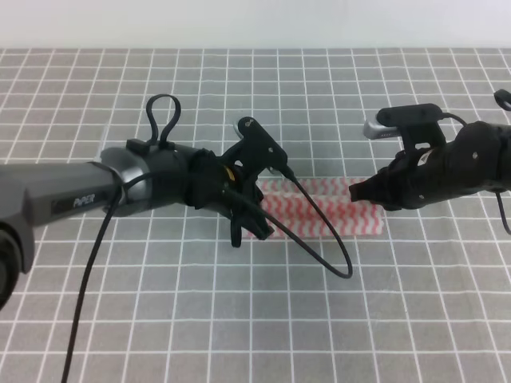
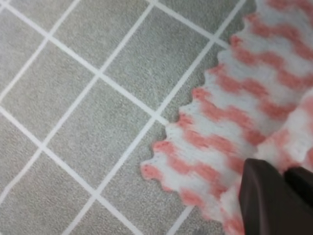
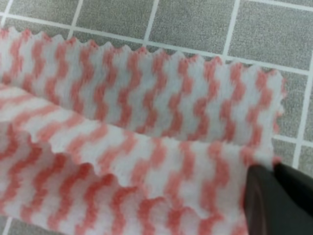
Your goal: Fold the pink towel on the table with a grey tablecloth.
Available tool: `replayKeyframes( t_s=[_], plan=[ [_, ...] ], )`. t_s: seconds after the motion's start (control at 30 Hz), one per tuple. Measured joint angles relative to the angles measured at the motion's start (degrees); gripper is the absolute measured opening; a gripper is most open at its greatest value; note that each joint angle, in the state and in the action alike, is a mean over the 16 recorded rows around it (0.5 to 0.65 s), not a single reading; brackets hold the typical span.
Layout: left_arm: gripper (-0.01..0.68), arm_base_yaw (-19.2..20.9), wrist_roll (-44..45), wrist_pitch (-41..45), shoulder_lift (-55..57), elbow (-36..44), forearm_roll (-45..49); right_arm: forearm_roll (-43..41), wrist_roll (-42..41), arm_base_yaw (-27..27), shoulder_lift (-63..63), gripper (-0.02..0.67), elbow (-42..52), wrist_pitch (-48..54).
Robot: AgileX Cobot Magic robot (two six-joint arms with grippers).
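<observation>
Cable [image 1: 315, 231]: a thin black loop hangs from the left arm and drapes over the near edge of the towel, closest to the viewer.
Left gripper [image 1: 254, 217]: low over the left end of the towel; in the left wrist view its dark fingers [image 2: 266, 196] sit together on a raised fold of the cloth, pinching it.
Towel [image 1: 323, 209]: pink-and-white zigzag cloth lying as a long narrow strip across the middle of the table, between the two grippers; its jagged left corner [image 2: 161, 169] lies flat on the grey cloth.
Towel layers: the right wrist view shows one layer lying flat and a second layer [image 3: 122, 161] lifted and doubled over it, with a wavy free edge.
Right gripper [image 1: 359, 192]: at the right end of the strip, tip touching the cloth; its dark fingers [image 3: 274, 200] are closed on the raised layer near the corner.
Table [image 1: 239, 96]: grey cloth with a white line grid, stretching to the far edge behind both arms.
Wall [image 1: 255, 22]: plain pale strip beyond the table.
</observation>
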Motion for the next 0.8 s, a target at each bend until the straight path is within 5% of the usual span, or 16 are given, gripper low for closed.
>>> replayKeyframes(
  t_s=[0.6, 0.8],
  plan=[
    [0.004, 0.00, 0.00, -1.42, 0.43, 0.00, 0.02, 0.01, -0.08, 0.02, 1.67, 0.043, -0.28, -0.38],
    [0.067, 0.01, 0.00, -1.87, 0.44, 0.00, 0.15, 0.00, -0.09, 0.01, 1.68, 0.096, -0.29, -0.57]
  ],
)
